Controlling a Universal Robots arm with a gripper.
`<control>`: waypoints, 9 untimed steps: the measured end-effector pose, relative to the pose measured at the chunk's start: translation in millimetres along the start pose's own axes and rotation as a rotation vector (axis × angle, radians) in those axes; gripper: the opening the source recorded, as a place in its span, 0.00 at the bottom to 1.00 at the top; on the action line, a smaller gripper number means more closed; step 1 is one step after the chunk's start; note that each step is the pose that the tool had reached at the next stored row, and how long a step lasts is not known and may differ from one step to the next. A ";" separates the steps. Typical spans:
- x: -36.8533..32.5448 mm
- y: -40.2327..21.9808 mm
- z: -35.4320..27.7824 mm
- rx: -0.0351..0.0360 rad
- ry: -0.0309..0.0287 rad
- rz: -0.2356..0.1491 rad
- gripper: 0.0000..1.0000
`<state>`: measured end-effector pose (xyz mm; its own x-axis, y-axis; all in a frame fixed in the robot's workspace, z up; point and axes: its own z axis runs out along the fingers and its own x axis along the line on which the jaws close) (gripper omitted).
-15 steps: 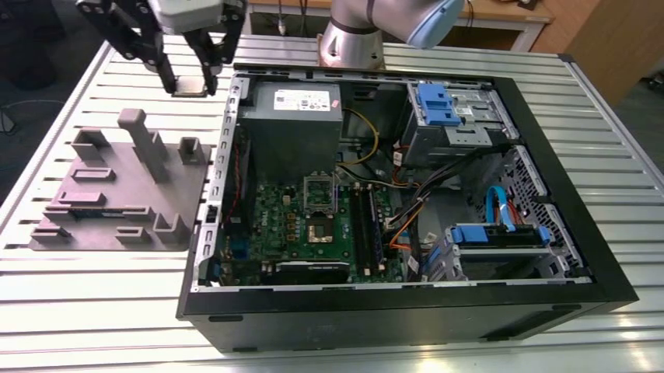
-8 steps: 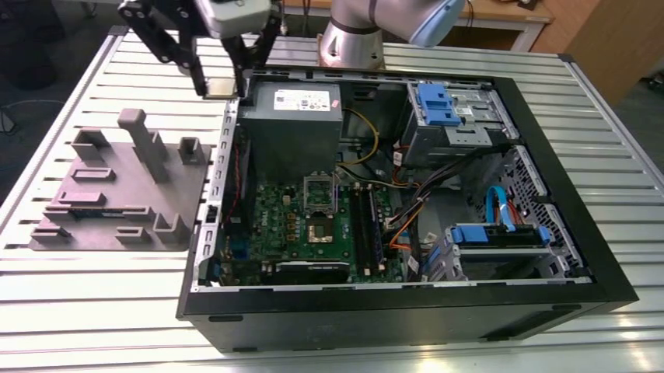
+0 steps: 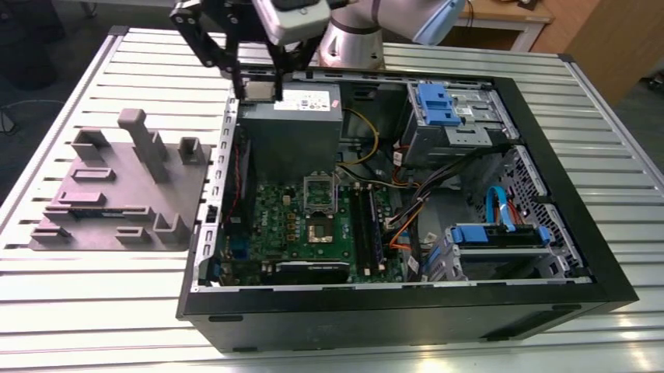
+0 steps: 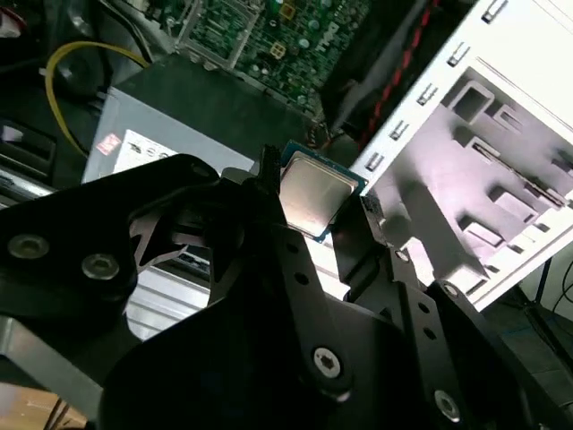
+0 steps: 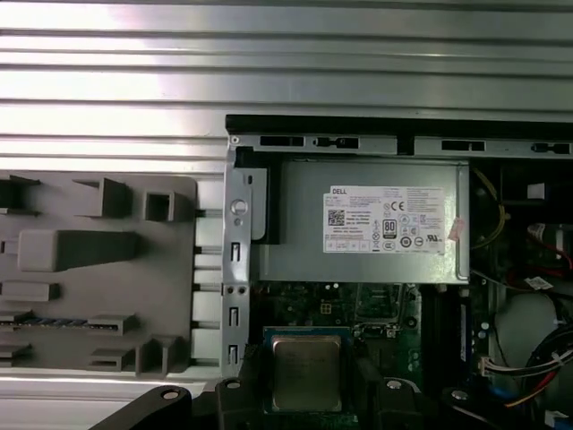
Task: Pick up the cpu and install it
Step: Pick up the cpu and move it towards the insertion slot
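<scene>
Hand (image 4: 318, 202) grips cpu (image 4: 310, 195); apparently above power supply (image 5: 358, 224).

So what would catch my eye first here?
A big open computer case lies on a slatted table, its green board bare inside. By the grey power supply, the arm's black fingers pinch a small shiny cpu. A grey fixture block sits to the exterior view's left of the case.
</scene>
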<state>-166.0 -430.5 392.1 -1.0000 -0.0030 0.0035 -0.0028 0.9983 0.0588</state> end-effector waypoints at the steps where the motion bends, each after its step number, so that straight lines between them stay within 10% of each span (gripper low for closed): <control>1: -4.5 0.0 0.3 0.0000 0.0000 0.000 0.47; 9: -40.3 -0.3 3.4 0.0012 0.0000 0.000 0.47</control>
<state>-125.7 -430.5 388.5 -1.0000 -0.0031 0.0035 -0.0029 0.9983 0.0576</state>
